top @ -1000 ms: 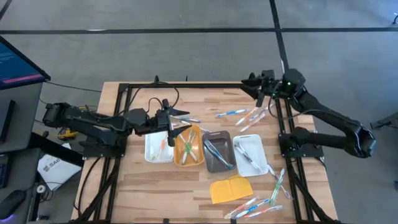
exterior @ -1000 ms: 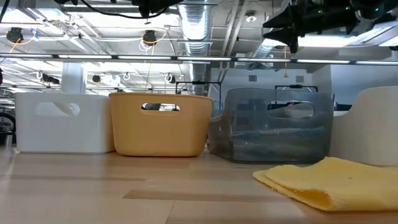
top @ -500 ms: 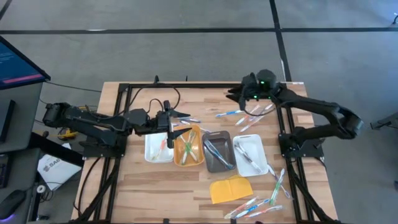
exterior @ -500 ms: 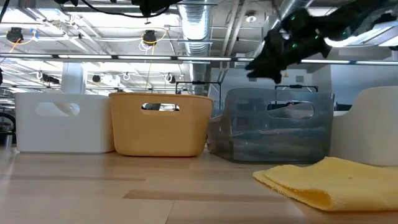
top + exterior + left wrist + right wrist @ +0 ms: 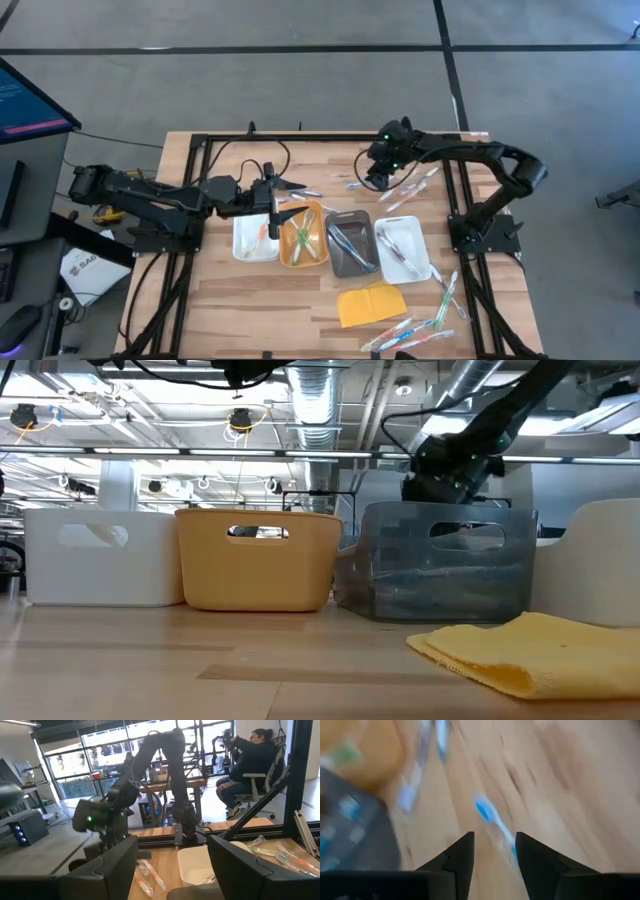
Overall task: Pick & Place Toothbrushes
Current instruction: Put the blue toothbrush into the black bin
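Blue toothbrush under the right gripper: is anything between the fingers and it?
Nothing visible. In the right wrist view the blue toothbrush lies on bare wood straight ahead of the open right gripper, with no other object across the gap. From above, the right gripper hangs over the loose toothbrushes behind the trays.

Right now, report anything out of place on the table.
Loose toothbrushes lie scattered on the bare wood beyond the trays, and more lie near the yellow pad, outside any tray. The right gripper, open, hovers over the far group.
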`<state>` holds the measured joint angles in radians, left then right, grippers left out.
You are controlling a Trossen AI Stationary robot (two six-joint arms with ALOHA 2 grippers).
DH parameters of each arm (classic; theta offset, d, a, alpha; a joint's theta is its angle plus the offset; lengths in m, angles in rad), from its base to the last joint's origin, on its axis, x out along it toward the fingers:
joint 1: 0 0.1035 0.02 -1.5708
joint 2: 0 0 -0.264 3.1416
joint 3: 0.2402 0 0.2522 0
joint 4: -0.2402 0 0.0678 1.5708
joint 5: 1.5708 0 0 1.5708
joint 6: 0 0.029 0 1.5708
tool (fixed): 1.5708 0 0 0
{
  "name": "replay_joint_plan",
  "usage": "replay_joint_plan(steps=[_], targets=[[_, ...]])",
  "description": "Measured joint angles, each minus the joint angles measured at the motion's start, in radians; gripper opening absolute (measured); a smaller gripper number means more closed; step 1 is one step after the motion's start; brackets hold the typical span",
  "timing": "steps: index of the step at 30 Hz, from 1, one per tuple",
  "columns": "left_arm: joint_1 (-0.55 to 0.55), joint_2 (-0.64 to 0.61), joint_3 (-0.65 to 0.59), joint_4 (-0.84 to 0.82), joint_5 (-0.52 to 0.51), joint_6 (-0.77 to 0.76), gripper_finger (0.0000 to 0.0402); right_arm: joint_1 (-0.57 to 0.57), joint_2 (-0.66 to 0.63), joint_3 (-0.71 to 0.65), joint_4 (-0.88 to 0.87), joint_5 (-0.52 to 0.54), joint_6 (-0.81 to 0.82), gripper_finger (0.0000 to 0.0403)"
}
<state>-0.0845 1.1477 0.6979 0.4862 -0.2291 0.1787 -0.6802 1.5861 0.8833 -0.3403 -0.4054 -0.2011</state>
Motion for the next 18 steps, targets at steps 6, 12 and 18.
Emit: replay_joint_plan(steps=[6,12,18], targets=[[0.000,0.000,0.000,0.000,0.000,0.000,0.0236,0.060,0.069,0.008,-0.042,0.248,-0.126,0.0112],[0.000,0.000,0.000,0.000,0.000,0.000,0.0236,0.111,0.113,0.008,-0.022,0.399,-0.176,0.0101],[0.000,0.000,0.000,0.000,0.000,0.000,0.0236,0.113,0.138,0.008,-0.021,0.478,-0.176,0.0102]])
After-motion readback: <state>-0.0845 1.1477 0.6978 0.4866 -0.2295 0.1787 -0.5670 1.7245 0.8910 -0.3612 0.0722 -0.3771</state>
